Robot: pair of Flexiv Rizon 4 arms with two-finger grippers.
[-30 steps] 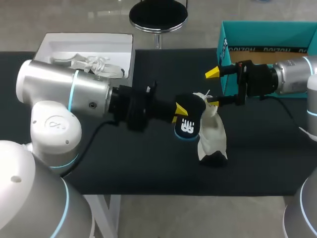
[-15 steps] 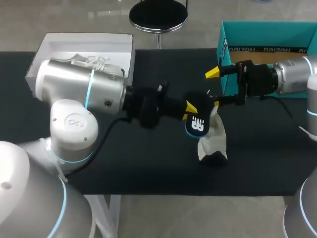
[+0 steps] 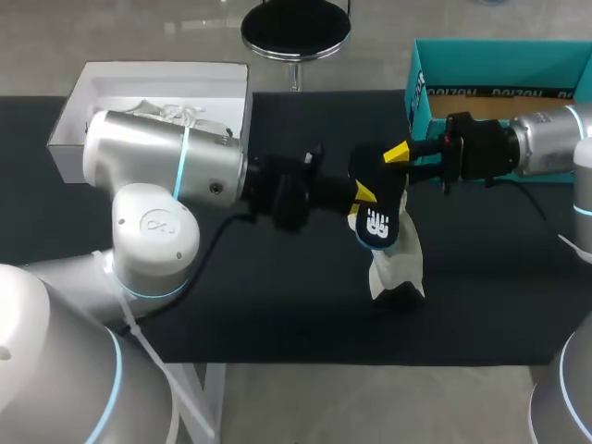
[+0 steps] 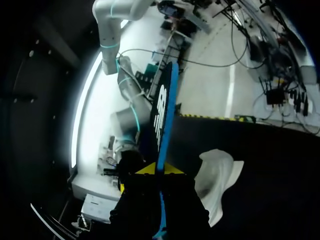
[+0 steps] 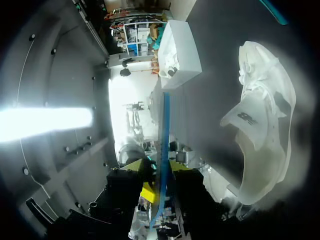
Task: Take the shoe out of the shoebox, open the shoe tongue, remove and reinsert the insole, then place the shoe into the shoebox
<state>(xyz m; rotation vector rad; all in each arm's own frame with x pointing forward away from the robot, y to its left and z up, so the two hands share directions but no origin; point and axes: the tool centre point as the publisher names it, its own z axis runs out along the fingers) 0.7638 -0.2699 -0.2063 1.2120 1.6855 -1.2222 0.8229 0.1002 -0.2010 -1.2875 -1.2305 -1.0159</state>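
The insole (image 3: pixel 377 225) is out of the shoe and up in the air just right of the middle of the head view. It's black with a white logo and a blue edge. The left pincer (image 3: pixel 370 194) is clamped on it from the left side. In the left wrist view the insole (image 4: pixel 161 115) runs edge-on straight out between the yellow tips (image 4: pixel 159 169), both tight against it. The right pincer (image 3: pixel 400 166) comes in from the right, and its wrist view shows the same thing: the blue edge (image 5: pixel 165 130) is squeezed between its tips (image 5: pixel 159 175), so both arms have hold of the insole.

The shoe (image 3: pixel 396 264) sits right below it on the black tabletop (image 3: pixel 277 305), white with a dark end, tongue side facing up. It's beside each pincer in the wrist views (image 4: pixel 217 180) (image 5: pixel 260 135), not touched by either.

The teal shoebox (image 3: pixel 499 65) is open at the upper right. A white box (image 3: pixel 157 88) at the upper left has a second shoe (image 3: pixel 171 116) in it.
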